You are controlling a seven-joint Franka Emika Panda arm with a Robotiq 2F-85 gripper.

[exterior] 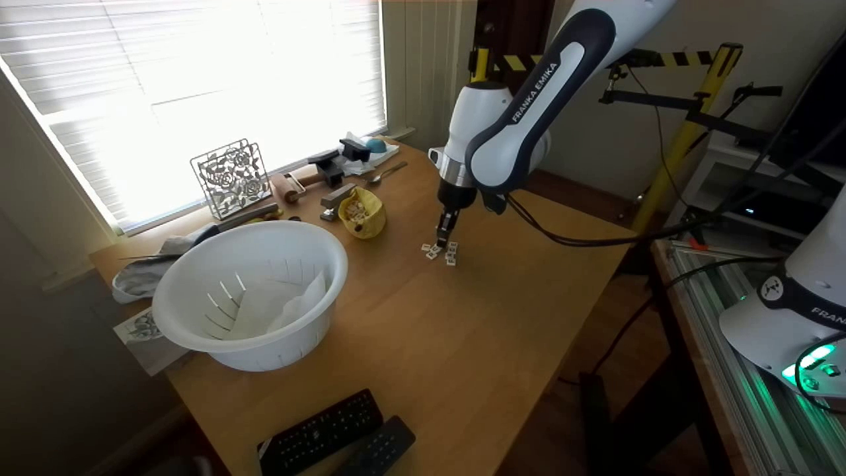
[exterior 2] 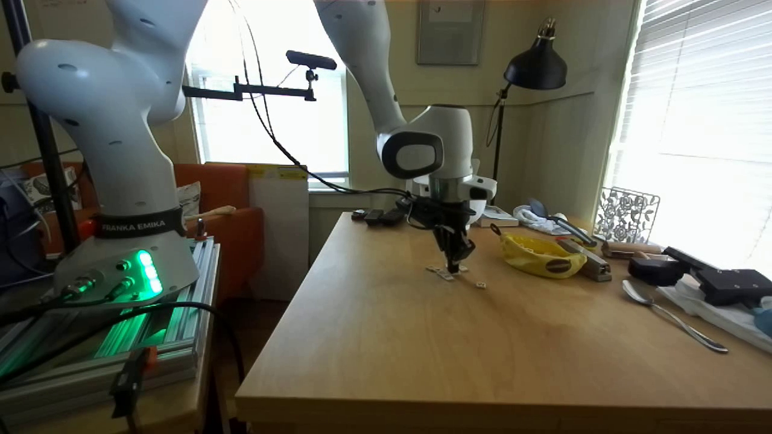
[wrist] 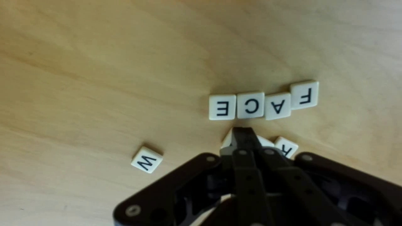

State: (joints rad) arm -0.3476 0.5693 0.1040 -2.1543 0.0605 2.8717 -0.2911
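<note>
Jaws: together on the black two-fingered gripper (wrist: 246,136), nothing seen between them; as one slim tip they probably fit better among such small pieces.
Under the tip: a half-covered white tile (wrist: 227,140) and a second half-covered white tile (wrist: 265,142), both just beside the row of four small white square tiles with black letters (wrist: 260,105); whether the fingers press on them is hidden.
FACE row: edges meet or nearly, presumably so the letters read as one word; its F sits out of line.
Loose tiles: a white square R tile (wrist: 286,147) on the row's gripper side; a white square W tile (wrist: 147,159) apart, past the row's E end.
Pouch: a yellow banana-shaped pouch (exterior: 373,223) near the row, mouth up, likely so its pale pieces don't spill.
Bowl: a white slotted bowl (exterior: 304,338), farther from the row.
</note>
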